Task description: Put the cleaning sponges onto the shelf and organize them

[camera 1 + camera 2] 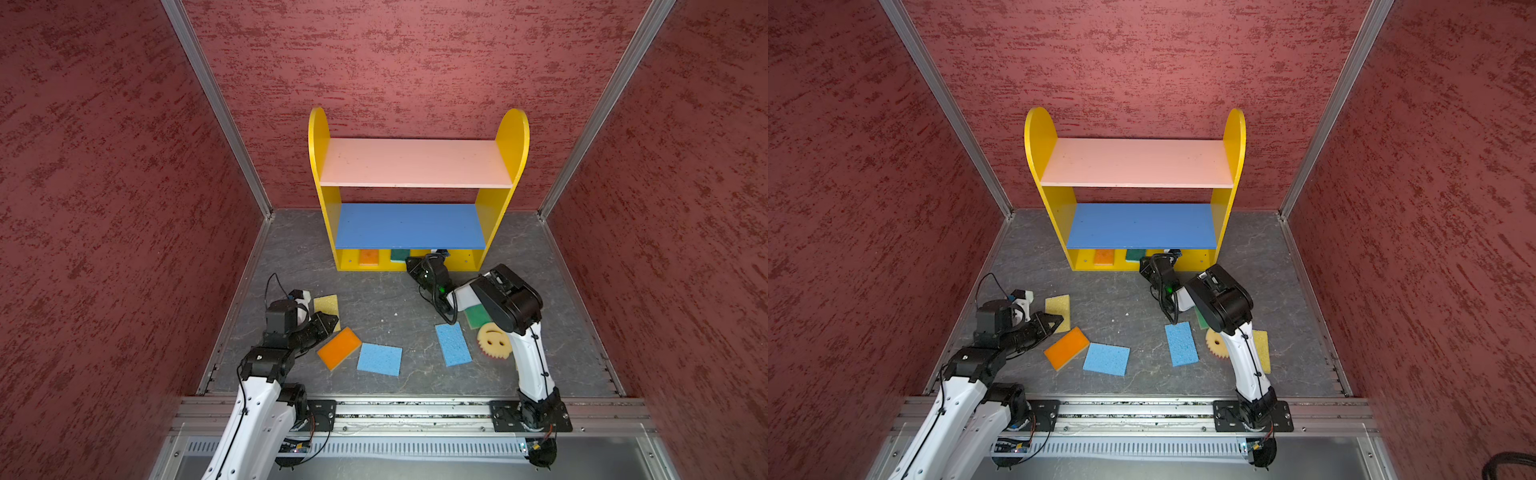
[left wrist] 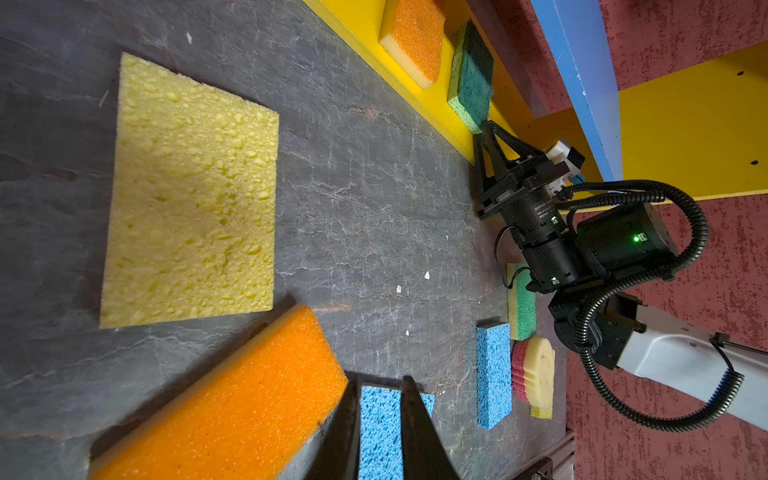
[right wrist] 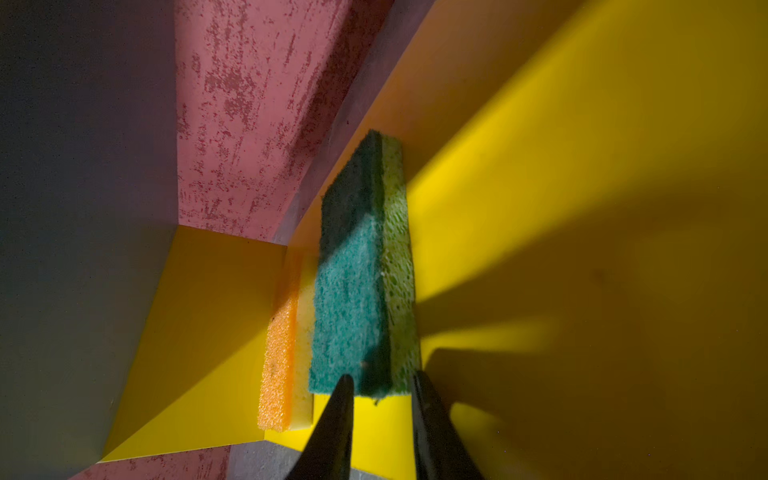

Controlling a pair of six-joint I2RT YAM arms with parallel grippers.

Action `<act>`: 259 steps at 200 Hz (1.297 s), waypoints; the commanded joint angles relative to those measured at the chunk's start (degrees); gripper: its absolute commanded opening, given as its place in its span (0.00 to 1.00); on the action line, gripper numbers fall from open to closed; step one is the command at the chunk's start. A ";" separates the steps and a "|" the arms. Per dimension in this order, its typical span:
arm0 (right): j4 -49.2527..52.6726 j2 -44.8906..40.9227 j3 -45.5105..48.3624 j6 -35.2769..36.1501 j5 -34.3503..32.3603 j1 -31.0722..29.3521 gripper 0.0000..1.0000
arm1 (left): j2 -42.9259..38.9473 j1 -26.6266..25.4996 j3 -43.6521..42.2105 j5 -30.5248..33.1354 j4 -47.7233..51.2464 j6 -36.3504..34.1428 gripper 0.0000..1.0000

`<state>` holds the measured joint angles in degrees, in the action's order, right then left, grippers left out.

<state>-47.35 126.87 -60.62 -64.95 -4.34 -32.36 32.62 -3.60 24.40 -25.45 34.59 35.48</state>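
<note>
The small three-tier shelf (image 1: 318, 141) with yellow round-topped side panels stands at the back of the grey stone-patterned worktop (image 1: 386, 307), with a pink top board (image 1: 415, 162) above a blue middle board (image 1: 409, 226). On its yellow bottom board (image 1: 461, 259) two cleaning sponges lie side by side but apart: an orange-topped rectangular sponge (image 1: 369, 257) towards the left and a dark green scouring sponge (image 3: 353, 299) backed with yellow-green foam nearer the middle. The right gripper (image 3: 380, 378) reaches in under the blue middle board, and its fingers (image 3: 336, 415) flank the near end of the dark green scouring sponge. Whether they pinch it or only stand beside it, I cannot tell. The left gripper (image 2: 380, 384) hangs low at the near corner of a pale yellow porous rectangular sponge (image 1: 327, 304), its fingers a narrow gap apart with nothing between them. Just beside it on the worktop lies a second orange rectangular sponge (image 1: 339, 348), with a light blue rectangular sponge (image 1: 379, 359) close against its corner. Another light blue rectangular sponge (image 1: 453, 344) lies further right, near the right arm (image 1: 528, 357). A green rectangular sponge (image 1: 477, 316) is partly hidden beneath that arm, next to a round yellow smiley-face sponge (image 1: 493, 340). In a top view, one more yellow rectangular sponge (image 1: 1262, 353) shows behind the arm.
</note>
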 commanded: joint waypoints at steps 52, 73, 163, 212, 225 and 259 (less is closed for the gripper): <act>5.45 -0.02 -0.09 -2.11 -1.74 0.54 0.04 | 0.60 -0.27 -0.32 -0.02 -1.61 -0.90 0.20; 4.74 -0.75 0.90 -2.20 -1.58 0.63 0.01 | 0.60 -0.34 -0.32 -0.02 -1.52 -0.86 0.20; 9.19 -6.82 2.44 1.42 0.77 1.07 0.00 | 0.51 -0.32 -1.03 -0.30 -1.65 -0.59 0.20; 12.08 -8.30 2.43 2.59 1.24 1.32 0.00 | 0.43 -0.29 -1.03 -0.39 -1.66 -0.51 0.20; 12.16 -8.41 2.65 2.47 1.65 1.42 0.00 | 0.47 -0.27 -1.02 -0.32 -1.81 -0.50 0.20; 11.58 -8.44 2.76 3.19 4.34 1.42 0.00 | 0.60 -0.28 -0.98 -0.21 -1.81 -0.50 0.20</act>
<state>-36.32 120.53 -58.37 -62.41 -2.59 -31.35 33.36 -3.62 23.66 -25.50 33.76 35.48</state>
